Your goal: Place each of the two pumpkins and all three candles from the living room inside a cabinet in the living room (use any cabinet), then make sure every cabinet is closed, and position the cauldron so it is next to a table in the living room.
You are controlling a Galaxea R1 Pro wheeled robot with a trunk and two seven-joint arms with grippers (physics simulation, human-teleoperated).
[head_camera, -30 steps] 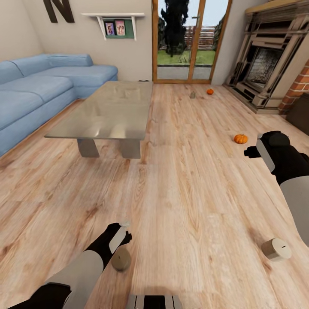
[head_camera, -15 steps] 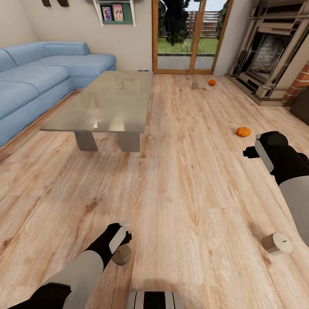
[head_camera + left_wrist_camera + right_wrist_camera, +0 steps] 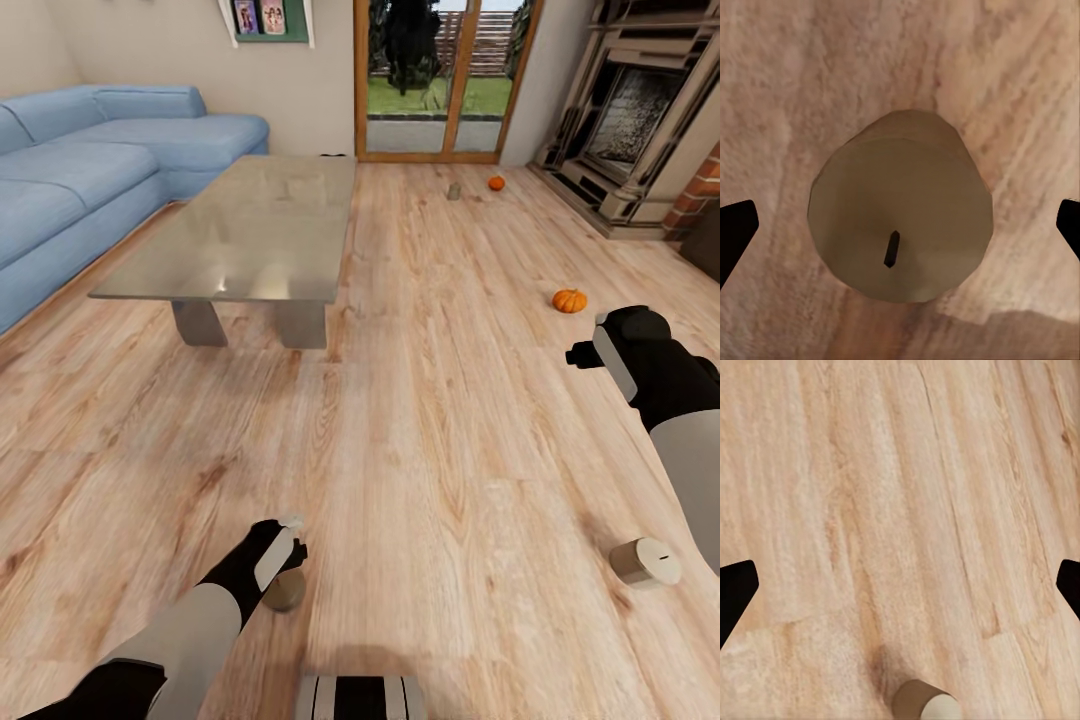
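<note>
My left gripper hangs open straight above a grey candle standing on the floor; in the left wrist view the candle lies between the spread fingertips. My right gripper is open over bare planks, and a second candle stands near it, also visible as a candle in the right wrist view. One pumpkin sits just beyond the right gripper. Another pumpkin and a third candle sit near the glass door. The table stands left of centre. The cauldron is out of view.
A blue sofa runs along the left. The fireplace and red brick fill the far right, with a dark-brown block beside them that I cannot identify. Wood-plank floor stretches between the table and the fireplace.
The whole picture has shifted upward, so the camera has moved. Both arms keep their place in the picture. The left candle now sits closer under the left gripper.
</note>
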